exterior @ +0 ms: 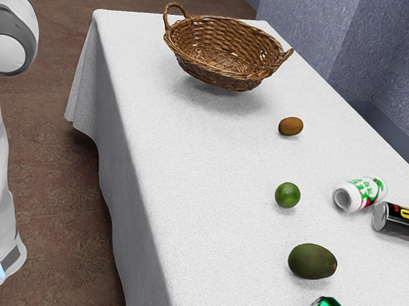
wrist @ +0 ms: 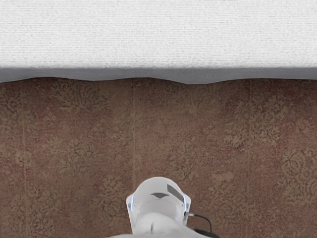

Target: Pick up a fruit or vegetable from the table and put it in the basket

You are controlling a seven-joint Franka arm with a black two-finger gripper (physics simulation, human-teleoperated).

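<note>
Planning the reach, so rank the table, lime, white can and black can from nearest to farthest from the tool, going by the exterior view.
1. Table: near edge on the arm's side.
2. Lime: about midway across.
3. White can and black can: beyond the lime, at the exterior view's right; too close to call.

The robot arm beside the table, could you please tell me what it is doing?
A kiwi, a lime and an avocado lie apart on the white tablecloth, and the Franka arm, at the exterior view's left, is handling none of them. The wicker basket has no fruit visible inside, so the placing is not yet done.
</note>
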